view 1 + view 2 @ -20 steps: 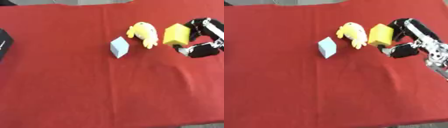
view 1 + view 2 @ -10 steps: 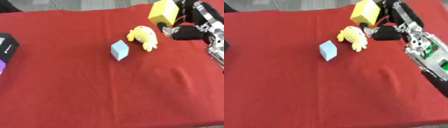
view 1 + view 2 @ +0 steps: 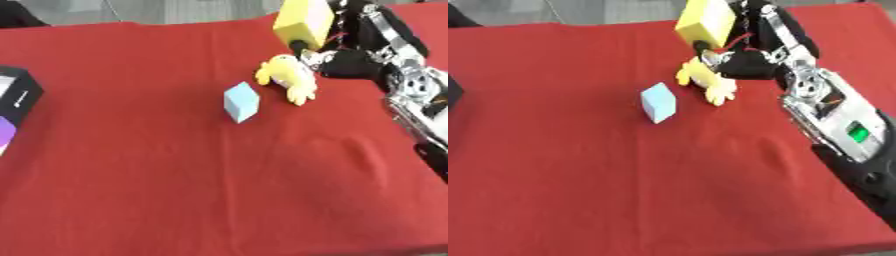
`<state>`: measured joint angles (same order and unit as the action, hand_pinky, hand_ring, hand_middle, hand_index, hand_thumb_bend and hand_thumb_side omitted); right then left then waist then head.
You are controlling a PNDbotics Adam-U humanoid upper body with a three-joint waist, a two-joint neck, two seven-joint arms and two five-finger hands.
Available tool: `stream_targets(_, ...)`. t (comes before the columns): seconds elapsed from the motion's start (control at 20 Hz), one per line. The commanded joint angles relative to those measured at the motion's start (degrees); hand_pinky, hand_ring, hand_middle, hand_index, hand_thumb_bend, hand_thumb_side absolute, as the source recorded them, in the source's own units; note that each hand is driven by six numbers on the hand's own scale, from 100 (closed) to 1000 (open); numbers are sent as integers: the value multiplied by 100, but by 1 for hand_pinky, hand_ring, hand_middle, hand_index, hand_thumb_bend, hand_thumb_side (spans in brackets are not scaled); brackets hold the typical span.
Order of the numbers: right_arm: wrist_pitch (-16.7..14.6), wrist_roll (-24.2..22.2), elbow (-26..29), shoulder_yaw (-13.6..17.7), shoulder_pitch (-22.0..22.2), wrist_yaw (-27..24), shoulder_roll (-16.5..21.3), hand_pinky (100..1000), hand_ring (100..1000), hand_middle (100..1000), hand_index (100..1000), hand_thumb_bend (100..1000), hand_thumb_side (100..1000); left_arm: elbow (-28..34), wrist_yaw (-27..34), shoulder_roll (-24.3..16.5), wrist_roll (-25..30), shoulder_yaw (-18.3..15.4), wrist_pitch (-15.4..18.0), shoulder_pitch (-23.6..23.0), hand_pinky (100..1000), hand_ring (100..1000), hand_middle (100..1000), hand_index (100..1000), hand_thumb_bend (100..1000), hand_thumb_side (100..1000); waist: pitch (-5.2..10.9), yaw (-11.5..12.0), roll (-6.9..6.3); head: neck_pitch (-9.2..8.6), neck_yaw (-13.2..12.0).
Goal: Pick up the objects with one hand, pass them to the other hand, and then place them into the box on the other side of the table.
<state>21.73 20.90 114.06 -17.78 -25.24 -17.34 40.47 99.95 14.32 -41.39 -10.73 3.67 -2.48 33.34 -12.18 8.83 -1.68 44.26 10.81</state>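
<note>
At the upper right of the frame a yellow block [image 3: 303, 23] hangs above the red bench [image 3: 175, 175], pinched in the right hand [image 3: 354, 55]. Below it lie a yellow plush toy [image 3: 287, 77] and a light-blue cube [image 3: 241, 101]; the black box [image 3: 17, 97] sits at the left edge.

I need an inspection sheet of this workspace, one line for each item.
Surface: red cloth, a few wrinkles.
Job's things: yellow block held up by the right hand; yellow toy and blue block lying on the cloth; black box at the left edge.
Clutter: nothing seen.
Hands: right hand curled on the yellow block; left hand not in view.
Cables: thin wires on the right arm.
Surroundings: grey floor beyond the table.
</note>
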Motion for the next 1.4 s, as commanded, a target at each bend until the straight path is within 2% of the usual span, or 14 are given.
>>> stream_targets(0.05,-45,28,53,-89,-171,38,-13,540,561,485,445,100,100,100,-251,-421,262,300,-173,294,917,801,825,843,100,674,174,34,-84,-14,27)
stream_targets(0.3,-207,-38,53,-248,-324,270,-111,534,563,485,446,100,100,159,-553,-643,700,962,-445,940,906,812,829,837,100,629,145,146,-133,-14,156)
stream_targets(0.55,-206,-65,53,-341,-394,403,-163,536,564,487,447,100,100,155,-707,-457,1140,1533,-719,1610,899,814,832,835,100,605,159,256,-167,-14,288)
stream_targets(0.8,-41,-76,53,-417,-394,429,-190,536,564,487,446,100,100,192,-814,97,1555,2005,-1036,2242,895,817,832,835,100,595,216,404,-231,-14,370)
stream_targets(0.9,22,-71,53,-437,-404,454,-176,542,563,486,445,100,100,144,-918,360,1725,2125,-1162,2428,891,815,811,828,100,544,231,468,-260,-14,418)
stream_targets(1.0,101,-69,53,-462,-421,495,-174,540,562,486,445,100,100,106,-1077,607,1902,2215,-1247,2524,891,816,814,829,100,550,237,511,-286,-14,448)
stream_targets(1.1,129,-93,53,-506,-442,506,-201,543,563,486,445,100,100,7,-1249,820,2077,2333,-1328,2615,901,833,835,842,100,502,238,533,-303,-14,457)
stream_targets(1.2,117,-149,53,-563,-471,530,-224,547,564,486,445,100,100,-114,-1430,981,2260,2481,-1369,2712,904,840,844,849,100,493,237,534,-306,-14,456)
stream_targets(1.25,101,-192,53,-595,-484,559,-229,548,564,486,444,100,100,-183,-1523,1054,2353,2535,-1375,2754,903,843,847,853,100,454,235,532,-303,-14,452)
stream_targets(1.4,96,-303,53,-659,-501,634,-257,544,562,486,443,100,100,-353,-1804,1236,2634,2589,-1332,2846,903,847,845,854,100,428,227,539,-301,-14,447)
